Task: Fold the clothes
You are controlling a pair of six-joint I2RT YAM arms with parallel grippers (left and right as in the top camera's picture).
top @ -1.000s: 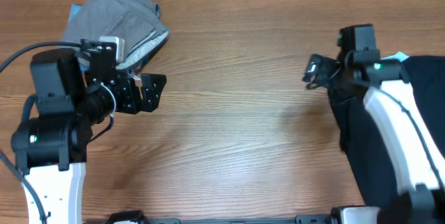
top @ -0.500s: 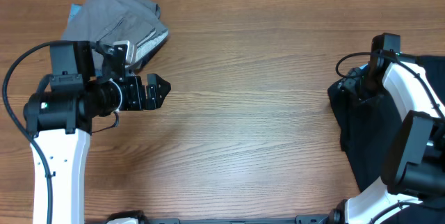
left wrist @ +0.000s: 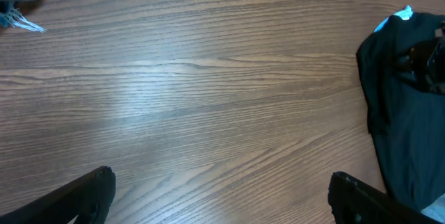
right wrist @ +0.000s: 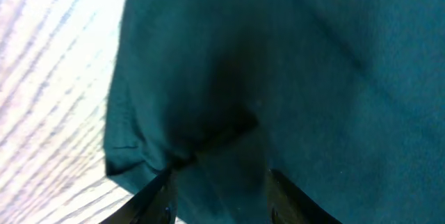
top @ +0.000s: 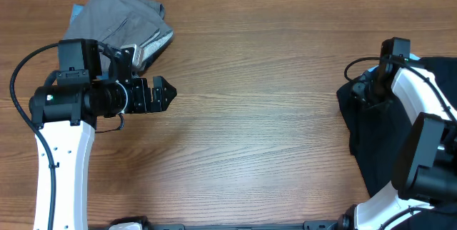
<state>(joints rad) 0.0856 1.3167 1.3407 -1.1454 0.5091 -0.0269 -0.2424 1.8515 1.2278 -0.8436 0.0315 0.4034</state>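
Crumpled soft black T-shirt point(top: 378, 151) lies at the right edge of the wooden counter point(top: 257, 123), directly under the right hand point(top: 365, 91). Its fingers straddle a fold, though they are not yet clamped. Left hand point(top: 158, 94) is spread wide, empty, well apart.

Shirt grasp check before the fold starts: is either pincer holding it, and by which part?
The right pincer is still closing on the shirt, at a bunched fold near its edge; the left pincer is open and empty.
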